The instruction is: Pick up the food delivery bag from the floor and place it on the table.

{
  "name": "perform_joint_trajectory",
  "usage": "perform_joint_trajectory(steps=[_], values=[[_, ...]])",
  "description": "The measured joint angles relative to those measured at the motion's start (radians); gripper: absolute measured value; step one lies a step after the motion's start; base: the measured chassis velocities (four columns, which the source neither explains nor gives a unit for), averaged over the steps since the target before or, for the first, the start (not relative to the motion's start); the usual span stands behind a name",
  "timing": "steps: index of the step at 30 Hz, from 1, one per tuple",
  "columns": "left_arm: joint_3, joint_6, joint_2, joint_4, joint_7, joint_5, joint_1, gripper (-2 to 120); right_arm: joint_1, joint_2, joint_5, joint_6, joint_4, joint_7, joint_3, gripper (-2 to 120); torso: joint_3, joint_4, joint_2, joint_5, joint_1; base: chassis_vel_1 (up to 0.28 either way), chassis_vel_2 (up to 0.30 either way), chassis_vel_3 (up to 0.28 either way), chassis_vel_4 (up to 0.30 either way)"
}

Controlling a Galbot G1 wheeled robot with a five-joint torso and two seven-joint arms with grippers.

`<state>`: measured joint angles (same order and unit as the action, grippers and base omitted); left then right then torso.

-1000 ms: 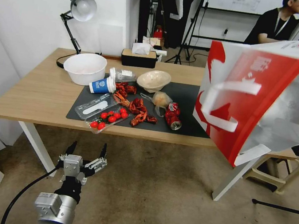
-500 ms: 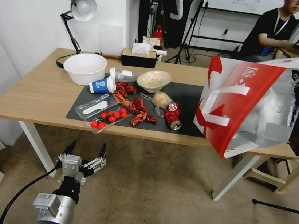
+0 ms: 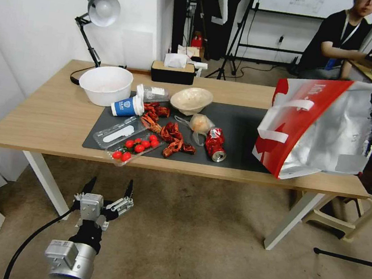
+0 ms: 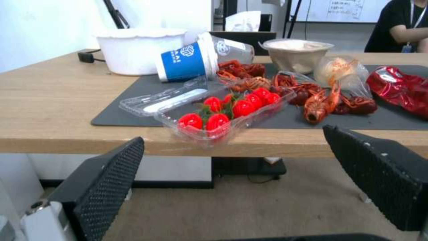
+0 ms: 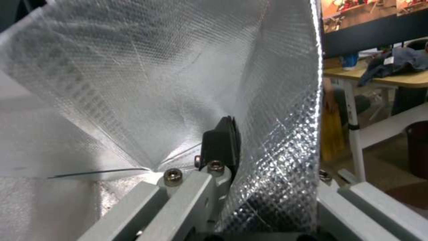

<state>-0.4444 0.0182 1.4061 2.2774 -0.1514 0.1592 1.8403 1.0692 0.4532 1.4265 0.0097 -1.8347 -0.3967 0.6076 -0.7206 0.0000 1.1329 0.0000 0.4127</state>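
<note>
Right gripper (image 5: 232, 147) is clenching the food delivery bag's (image 3: 329, 131) foil wall.
The bag is leaning tilted on the table's (image 3: 38, 115) right end.

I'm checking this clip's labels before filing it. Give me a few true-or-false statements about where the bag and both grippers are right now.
1. The food delivery bag lies on the floor. False: it is at the table's right end, tilted.
2. The right gripper clamps the bag's foil wall. True.
3. The left gripper holds the blue cup. False: it is open, low before the table, holding nothing.
4. A crushed red can lies on the dark mat. True.
</note>
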Motion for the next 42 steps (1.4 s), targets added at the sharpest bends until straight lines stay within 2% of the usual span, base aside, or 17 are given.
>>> perform_joint_trajectory(steps=[13,16,18,19,21,22,25,26,29,30,31,33,36,38,40,42], values=[[-0.001,0.001,0.007,0.002,0.0,-0.006,0.002,100,-0.003,-0.003,0.01,-0.049,0.009,0.001,-0.002,0,0.0,0.0,0.0,0.0,0.0,0.0,0.0,0.0,0.0],[-0.001,0.002,0.007,0.002,0.0,-0.006,0.002,100,-0.003,-0.003,0.01,-0.05,0.009,0.001,-0.001,7,0.0,0.0,0.0,0.0,0.0,0.0,0.0,0.0,0.0],[-0.002,0.005,0.007,0.002,0.002,-0.007,0.004,100,-0.006,-0.003,0.01,-0.05,0.009,0.002,-0.001,15,0.0,0.0,0.0,0.0001,0.0,0.0,0.0,0.0,0.0],[-0.002,0.005,0.007,0.002,0.002,-0.007,0.004,100,-0.006,-0.003,0.01,-0.05,0.009,0.002,-0.001,15,0.0,0.0,0.0,0.0001,0.0,0.0,0.0,0.0,0.0],[-0.003,0.009,0.008,0.002,0.005,-0.008,0.008,100,-0.016,-0.003,0.01,-0.049,0.01,-0.004,-0.005,28,0.0,0.0001,0.0,0.0,0.0,0.0,0.0,0.0,0.0],[-0.003,0.009,0.008,0.002,0.005,-0.008,0.008,100,-0.016,-0.003,0.01,-0.049,0.01,-0.004,-0.005,28,0.0,0.0001,0.0,0.0,0.0,0.0,0.0,0.0,0.0],[-0.001,0.01,0.01,0.002,0.013,-0.009,0.009,100,-0.026,-0.004,0.013,-0.052,0.012,-0.026,-0.01,43,0.0,0.0,0.0,0.0001,0.0,0.0,0.0,0.0,0.0],[-0.001,0.01,0.01,0.002,0.013,-0.009,0.009,100,-0.026,-0.004,0.013,-0.052,0.012,-0.026,-0.01,43,0.0,0.0,0.0,0.0001,0.0,0.0,0.0,0.0,0.0],[0.001,0.011,0.011,0.001,0.017,-0.01,0.008,100,-0.034,-0.011,0.012,-0.052,0.017,-0.024,-0.012,57,0.0,0.0001,0.0,0.0,0.0,0.0,0.0,0.0,0.0],[0.001,0.011,0.011,0.001,0.017,-0.01,0.008,100,-0.034,-0.011,0.012,-0.052,0.017,-0.024,-0.012,57,0.0,0.0001,0.0,0.0,0.0,0.0,0.0,0.0,0.0],[0.001,0.011,0.011,0.0,0.018,-0.01,0.008,100,-0.037,-0.015,0.012,-0.051,0.019,-0.022,-0.013,64,0.0,0.0,0.0,0.0001,0.0,0.0,0.0,0.0,0.0],[0.001,0.011,0.011,0.0,0.019,-0.01,0.007,100,-0.041,-0.017,0.013,-0.051,0.02,-0.022,-0.014,67,0.0,0.0,0.0,0.0,0.0,0.0,0.0,0.0,0.0],[0.002,0.013,0.011,-0.002,0.02,-0.01,0.008,100,-0.049,-0.023,0.014,-0.052,0.023,-0.021,-0.017,84,0.0,0.0001,0.0,0.0,0.0,0.0,0.0,0.0,0.0],[0.002,0.014,0.01,-0.002,0.02,-0.01,0.008,100,-0.049,-0.024,0.014,-0.052,0.023,-0.019,-0.017,87,0.0,0.0001,0.0,0.0,0.0,0.0,0.0,0.0,0.0],[0.002,0.016,0.01,-0.003,0.02,-0.011,0.009,100,-0.049,-0.025,0.009,-0.052,0.022,-0.014,-0.017,97,0.0,0.0001,0.0,0.0001,0.0,0.0,0.0,0.0,0.0],[0.001,0.016,0.01,-0.003,0.02,-0.011,0.008,100,-0.049,-0.026,0.007,-0.051,0.021,-0.01,-0.017,99,0.0,0.0,0.0,0.0001,0.0,0.0,0.0,0.0,0.0]])
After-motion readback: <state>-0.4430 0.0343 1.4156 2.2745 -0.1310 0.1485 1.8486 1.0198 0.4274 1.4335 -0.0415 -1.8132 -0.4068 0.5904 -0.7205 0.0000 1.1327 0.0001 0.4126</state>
